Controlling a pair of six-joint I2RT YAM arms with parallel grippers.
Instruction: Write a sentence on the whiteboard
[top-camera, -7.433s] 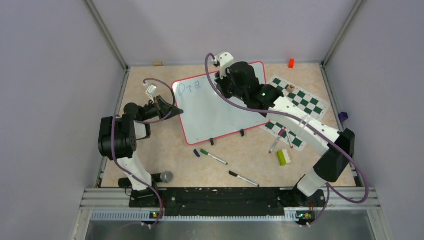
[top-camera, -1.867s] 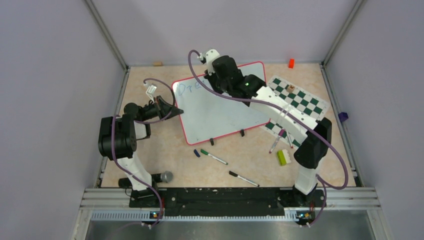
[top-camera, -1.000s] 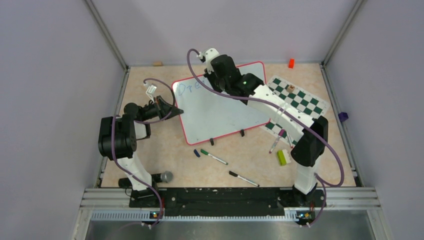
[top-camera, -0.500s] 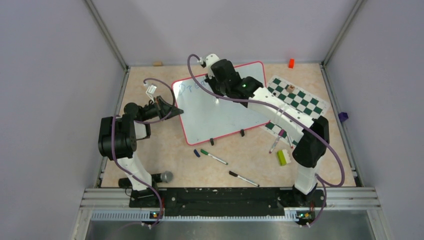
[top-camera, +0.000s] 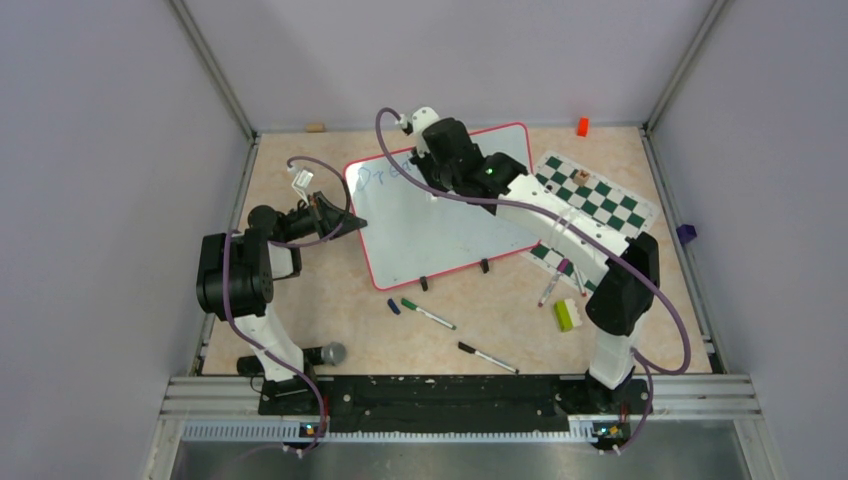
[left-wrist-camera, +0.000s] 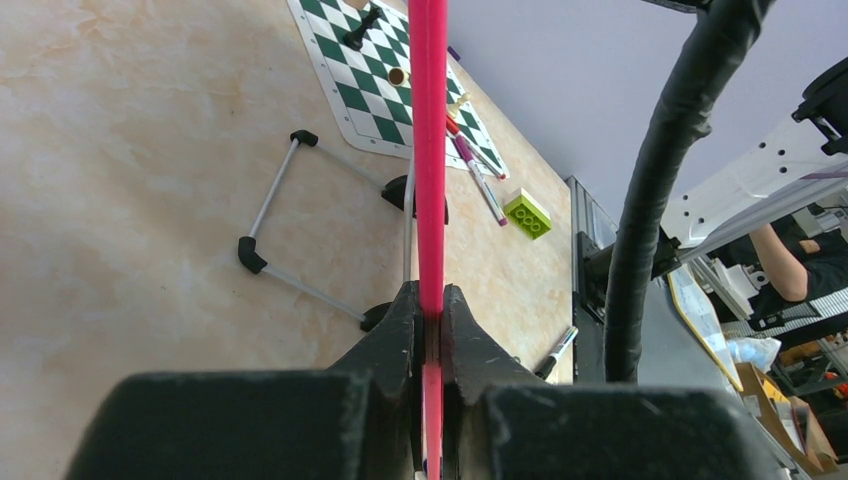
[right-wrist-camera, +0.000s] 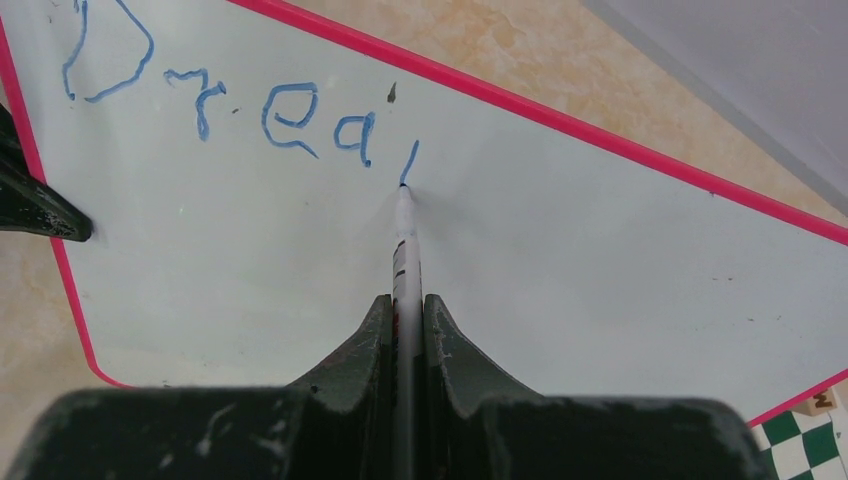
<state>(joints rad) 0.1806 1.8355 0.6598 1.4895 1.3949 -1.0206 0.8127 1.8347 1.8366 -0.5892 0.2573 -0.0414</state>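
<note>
Right gripper (right-wrist-camera: 405, 303): jaws were clamped on a white marker (right-wrist-camera: 404, 235), tip touching the whiteboard (right-wrist-camera: 600, 260) just past the sentence (right-wrist-camera: 290, 120), blue "Drea" near its far-left corner. Left gripper (left-wrist-camera: 430, 300): jaws were pinched on the whiteboard's red left edge. Whiteboard sat mid-table, chess mat (top-camera: 600, 205) at right.
</note>
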